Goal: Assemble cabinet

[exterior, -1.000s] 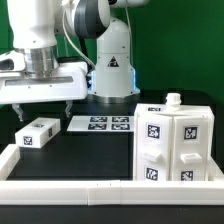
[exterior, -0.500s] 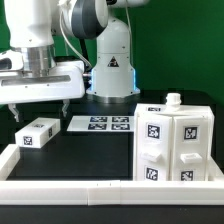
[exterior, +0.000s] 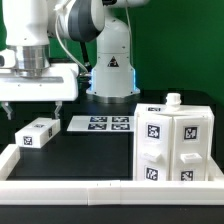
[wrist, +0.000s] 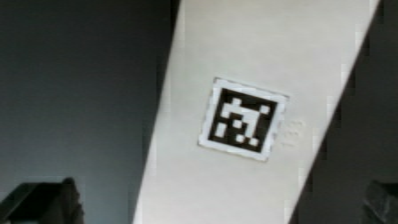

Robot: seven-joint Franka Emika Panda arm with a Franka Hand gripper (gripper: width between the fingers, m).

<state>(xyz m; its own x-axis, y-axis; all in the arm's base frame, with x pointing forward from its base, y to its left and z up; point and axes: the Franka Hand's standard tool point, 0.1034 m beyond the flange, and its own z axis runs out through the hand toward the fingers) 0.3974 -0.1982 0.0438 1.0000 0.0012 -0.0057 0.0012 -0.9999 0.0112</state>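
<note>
The jaws stand wide and empty, the gripper [exterior: 34, 109] hovering just above the small white block [exterior: 37, 133] without touching it. The step in hand looks like the approach to pick it up. Next comes a straight descent to straddle the block, then a close. The cabinet body [exterior: 175, 145] stands well apart, toward the exterior view's right. The wrist view shows the block's tag [wrist: 242, 118] and its slant between the dark fingertips [wrist: 43, 200] — the exterior view alone shows the gap left below.
</note>
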